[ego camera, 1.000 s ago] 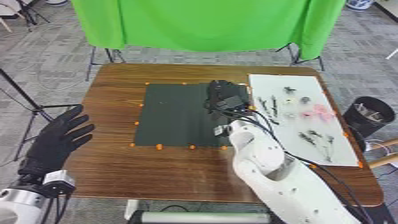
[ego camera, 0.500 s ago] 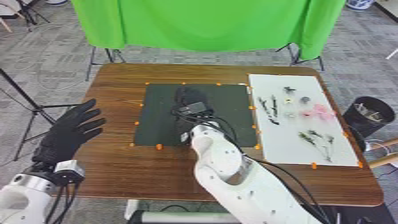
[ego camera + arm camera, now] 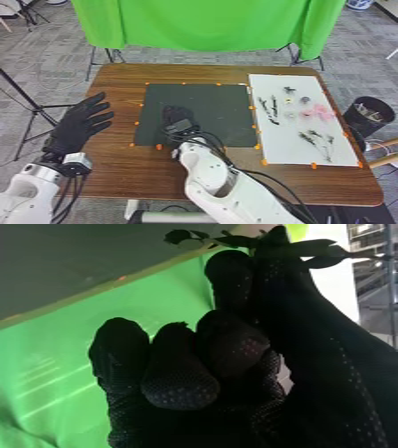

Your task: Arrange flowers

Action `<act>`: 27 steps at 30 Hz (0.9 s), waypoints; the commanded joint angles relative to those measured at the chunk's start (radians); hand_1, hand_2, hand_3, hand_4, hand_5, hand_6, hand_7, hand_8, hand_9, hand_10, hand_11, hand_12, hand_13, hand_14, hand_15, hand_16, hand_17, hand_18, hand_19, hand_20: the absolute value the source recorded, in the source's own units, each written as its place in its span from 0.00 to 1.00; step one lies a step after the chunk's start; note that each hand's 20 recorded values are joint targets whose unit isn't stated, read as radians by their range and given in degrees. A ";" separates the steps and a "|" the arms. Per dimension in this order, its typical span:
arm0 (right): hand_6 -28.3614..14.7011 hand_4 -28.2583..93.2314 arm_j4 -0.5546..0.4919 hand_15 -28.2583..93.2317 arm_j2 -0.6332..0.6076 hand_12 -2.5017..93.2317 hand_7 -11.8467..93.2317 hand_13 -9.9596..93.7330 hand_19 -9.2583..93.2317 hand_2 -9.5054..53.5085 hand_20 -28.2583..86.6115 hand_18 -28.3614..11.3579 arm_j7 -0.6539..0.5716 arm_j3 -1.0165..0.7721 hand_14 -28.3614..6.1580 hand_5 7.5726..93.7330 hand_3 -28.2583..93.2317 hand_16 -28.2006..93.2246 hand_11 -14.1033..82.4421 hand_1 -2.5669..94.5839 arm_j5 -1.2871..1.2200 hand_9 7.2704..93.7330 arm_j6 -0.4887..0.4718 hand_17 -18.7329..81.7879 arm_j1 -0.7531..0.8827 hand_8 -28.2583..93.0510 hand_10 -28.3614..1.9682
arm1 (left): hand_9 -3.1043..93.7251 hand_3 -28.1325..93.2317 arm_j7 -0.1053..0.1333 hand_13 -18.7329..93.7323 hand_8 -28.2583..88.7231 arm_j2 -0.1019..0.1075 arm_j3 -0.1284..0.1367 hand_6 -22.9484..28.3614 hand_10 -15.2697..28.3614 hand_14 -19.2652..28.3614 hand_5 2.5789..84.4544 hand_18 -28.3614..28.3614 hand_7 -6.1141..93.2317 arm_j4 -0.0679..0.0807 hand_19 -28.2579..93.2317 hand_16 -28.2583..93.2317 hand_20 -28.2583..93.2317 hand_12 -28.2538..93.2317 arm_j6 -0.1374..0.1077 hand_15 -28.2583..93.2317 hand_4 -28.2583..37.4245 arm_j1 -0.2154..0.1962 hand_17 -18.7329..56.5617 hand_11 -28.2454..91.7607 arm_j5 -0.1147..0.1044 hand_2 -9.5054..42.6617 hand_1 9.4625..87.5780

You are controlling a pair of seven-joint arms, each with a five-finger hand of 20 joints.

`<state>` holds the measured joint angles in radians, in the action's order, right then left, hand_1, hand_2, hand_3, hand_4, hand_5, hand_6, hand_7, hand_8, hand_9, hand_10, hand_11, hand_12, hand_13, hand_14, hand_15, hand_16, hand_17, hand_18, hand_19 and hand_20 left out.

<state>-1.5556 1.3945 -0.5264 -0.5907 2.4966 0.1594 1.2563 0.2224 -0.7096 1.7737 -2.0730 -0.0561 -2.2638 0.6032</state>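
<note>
Over the left part of the dark mat (image 3: 213,100) is my right hand (image 3: 177,116). In the right wrist view, my right hand (image 3: 235,344) pinches a leafy sprig (image 3: 327,254) between thumb and fingers, its dark leaves sticking out on both sides. On the white sheet (image 3: 275,137) lie thin dark stems (image 3: 274,109), pink flowers (image 3: 322,113), a pale flower (image 3: 289,100), small dark blooms (image 3: 290,90) and branching green stems (image 3: 316,141). My left hand (image 3: 76,125) is held open over the table's left edge, fingers spread.
Orange markers line the edges of mat and sheet on the brown table (image 3: 151,175). A black bin (image 3: 369,116) stands off the table's right side. Beyond the far edge hangs a green cloth (image 3: 209,25).
My right hand has moved leftward from the mat's right edge and closer to the robot. My left hand has shifted slightly to the right and away from the robot.
</note>
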 commanded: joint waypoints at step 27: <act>0.70 0.09 0.090 0.89 0.014 0.54 0.59 0.88 1.00 0.00 0.81 0.17 -0.055 0.122 0.66 0.75 0.94 0.53 0.78 0.44 -0.040 0.88 0.051 0.67 -0.069 0.38 0.70 | 0.27 0.80 -0.081 0.34 0.15 -0.010 -0.090 0.50 0.64 0.75 0.30 0.91 0.26 0.057 0.58 0.23 0.29 0.36 0.089 0.48 0.07 0.160 0.13 0.41 0.036 0.09 0.20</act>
<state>-1.4652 1.4073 -0.5748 -0.4685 2.4762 0.2669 1.1654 0.1576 -0.7110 1.6870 -2.0222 0.0135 -2.1117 0.6292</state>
